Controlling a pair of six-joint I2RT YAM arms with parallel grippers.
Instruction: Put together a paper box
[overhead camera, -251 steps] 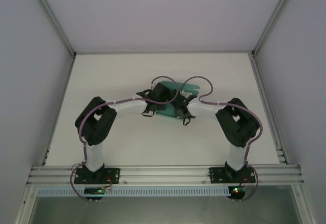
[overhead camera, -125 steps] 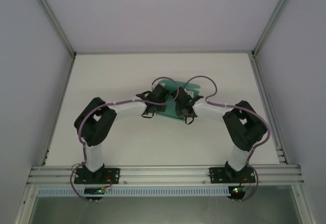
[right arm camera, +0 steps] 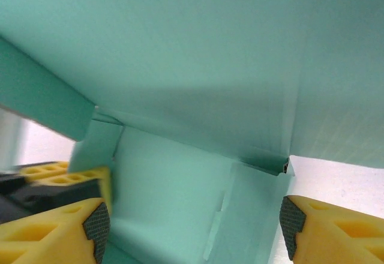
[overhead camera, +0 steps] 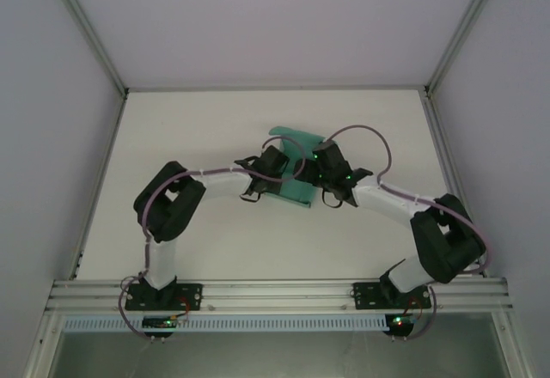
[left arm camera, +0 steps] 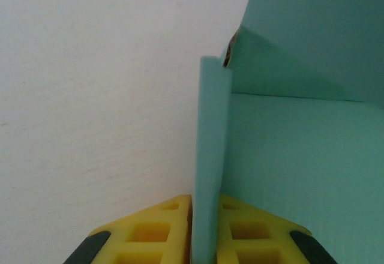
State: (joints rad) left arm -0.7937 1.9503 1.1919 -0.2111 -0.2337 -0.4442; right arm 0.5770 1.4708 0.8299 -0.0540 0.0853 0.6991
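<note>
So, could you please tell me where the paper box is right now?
In top view, the paper box sits centrally on the table, pinched by one flap in the left end effector, with the open right end effector facing its inside.

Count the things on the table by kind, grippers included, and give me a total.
paper box: 1
grippers: 2, the left gripper and the right gripper
Total: 3

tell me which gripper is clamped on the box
The left gripper: it pinches an upright flap of the box. The right gripper has its jaws wide apart, not closed on it.
</note>
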